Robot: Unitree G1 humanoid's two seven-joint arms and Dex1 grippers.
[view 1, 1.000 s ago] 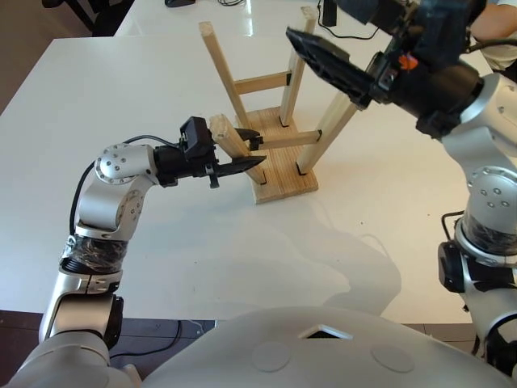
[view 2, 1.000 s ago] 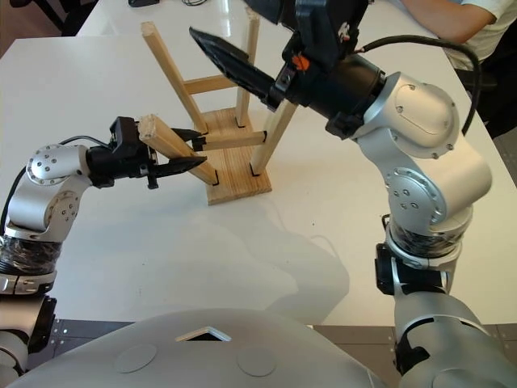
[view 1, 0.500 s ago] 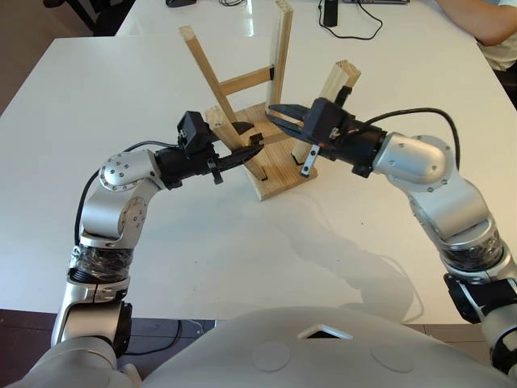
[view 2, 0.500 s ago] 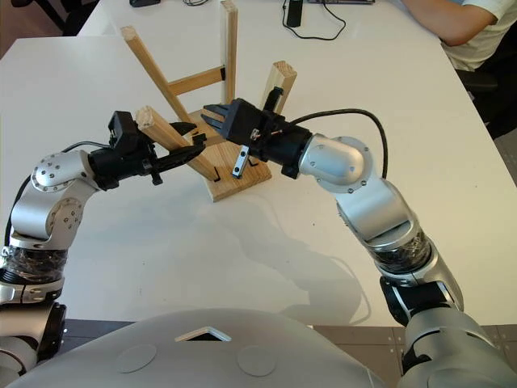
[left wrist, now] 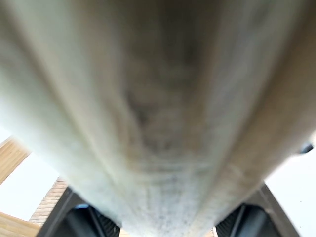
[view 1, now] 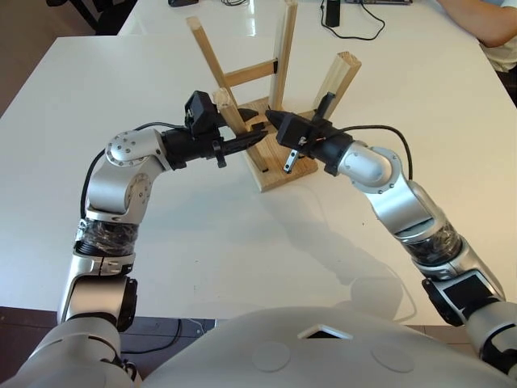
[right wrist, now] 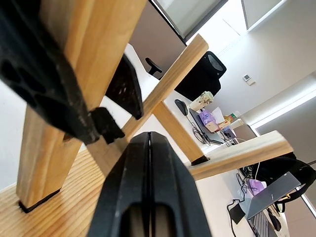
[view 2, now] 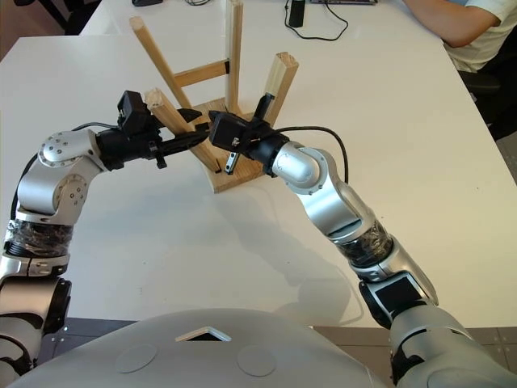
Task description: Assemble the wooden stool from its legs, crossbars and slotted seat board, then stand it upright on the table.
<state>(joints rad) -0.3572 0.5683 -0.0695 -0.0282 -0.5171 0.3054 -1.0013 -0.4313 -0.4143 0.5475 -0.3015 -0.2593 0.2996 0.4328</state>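
Left gripper (view 1: 252, 142) is clamped round the near leg (view 1: 224, 105) of the stool (view 1: 284, 56). The stool sits upside down at upper centre of the frame, seat board (view 1: 273, 176) flat on the table (view 1: 242, 242), legs up. That near leg leans up toward the upper left. Right gripper (view 1: 275, 120) is pinched together on nothing, tip just right of the same leg. For the flip, I reckon right must open and take the far-right leg (view 1: 339, 73).

White bench (view 1: 242, 267); at its far edge a black cable (view 1: 356, 36) loops from a dark gadget (view 1: 329, 13), possibly a charger; office chair (right wrist: 209, 73) beyond.
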